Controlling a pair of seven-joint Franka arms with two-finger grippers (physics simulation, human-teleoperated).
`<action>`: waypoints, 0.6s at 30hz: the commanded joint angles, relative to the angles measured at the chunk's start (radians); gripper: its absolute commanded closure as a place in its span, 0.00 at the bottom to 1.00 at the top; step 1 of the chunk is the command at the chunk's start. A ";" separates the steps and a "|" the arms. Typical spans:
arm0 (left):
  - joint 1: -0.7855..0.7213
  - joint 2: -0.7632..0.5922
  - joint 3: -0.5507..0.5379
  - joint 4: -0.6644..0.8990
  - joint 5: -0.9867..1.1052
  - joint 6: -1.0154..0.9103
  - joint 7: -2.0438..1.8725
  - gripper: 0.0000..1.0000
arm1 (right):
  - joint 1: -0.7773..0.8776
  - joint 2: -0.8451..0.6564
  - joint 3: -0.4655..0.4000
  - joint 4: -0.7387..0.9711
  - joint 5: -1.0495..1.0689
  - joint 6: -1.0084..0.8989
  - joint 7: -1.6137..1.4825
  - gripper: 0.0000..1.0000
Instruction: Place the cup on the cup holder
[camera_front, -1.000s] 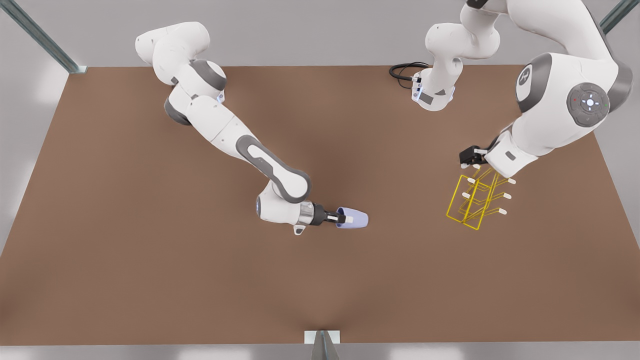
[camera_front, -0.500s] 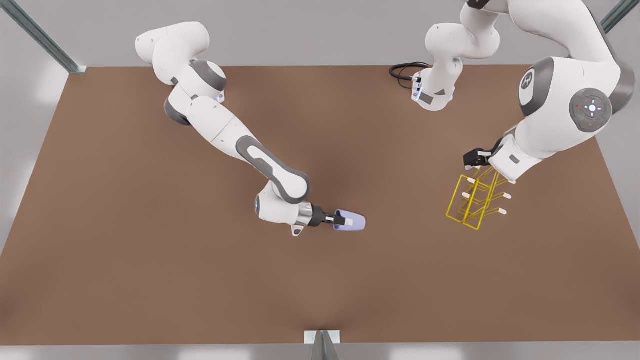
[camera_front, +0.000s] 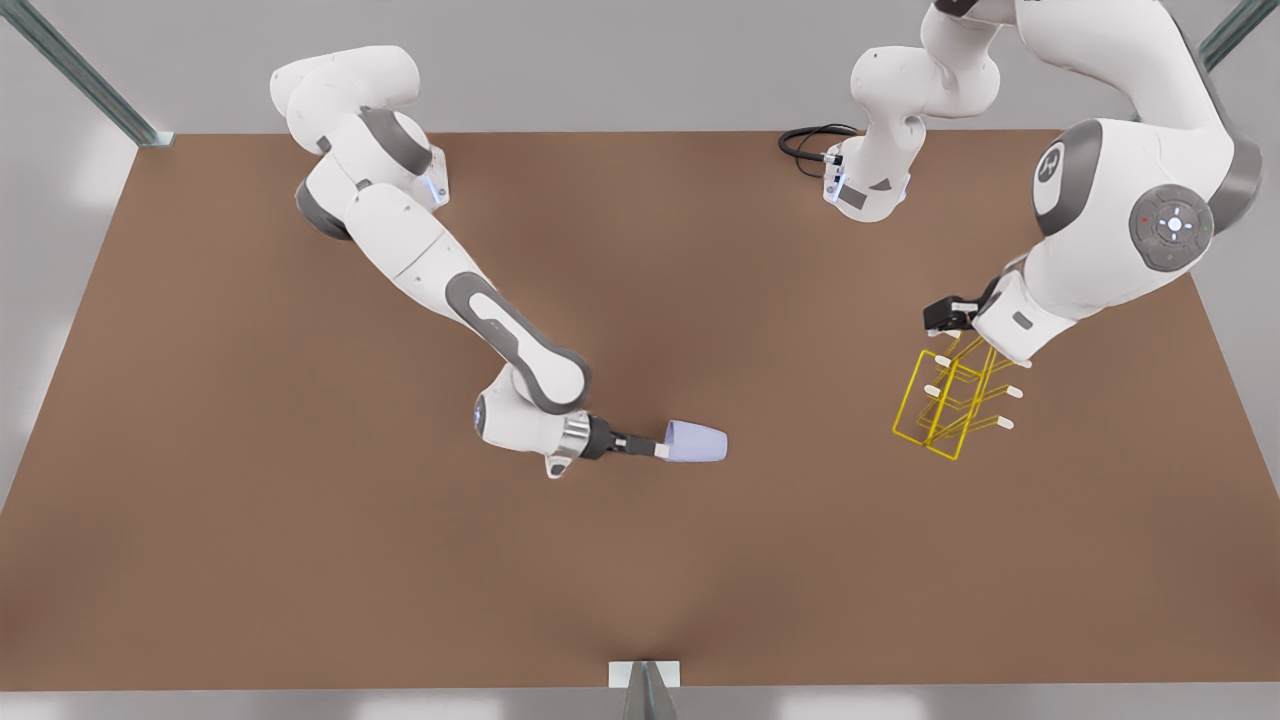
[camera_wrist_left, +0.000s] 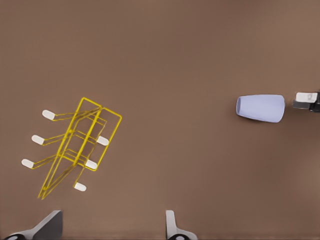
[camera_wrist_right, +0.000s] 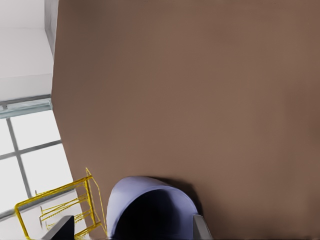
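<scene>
cup (camera_front: 696, 443) lies on its side, mouth facing my released right gripper (camera_front: 660, 450); left gripper (camera_wrist_left: 112, 227), also released, hovers over the cup holder (camera_front: 945, 405).

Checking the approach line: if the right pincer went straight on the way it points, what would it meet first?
Most likely the cup. It lies on its side just ahead of the right pincer, mouth toward the open fingers. The rack is farther along, and the left pincer hangs over it.

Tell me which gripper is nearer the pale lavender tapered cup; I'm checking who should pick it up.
Right. The right gripper sits at the lavender cup's open end, fingers open; the left gripper hovers over the yellow wire cup holder, far off.
</scene>
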 joint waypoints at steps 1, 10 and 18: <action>-0.029 0.012 -0.016 -0.019 -0.019 0.010 -0.391 0.00 | -0.030 -0.048 -0.012 -0.075 0.001 -0.135 -0.182 0.09; -0.433 0.481 -0.020 0.172 -0.031 0.504 -1.967 0.00 | -0.270 -0.752 -0.477 0.004 -1.110 -1.025 0.080 0.00; -0.431 0.456 -0.019 -0.065 -0.040 0.901 -2.050 0.00 | -0.345 -0.753 -0.374 -0.055 -1.160 -0.978 0.207 0.00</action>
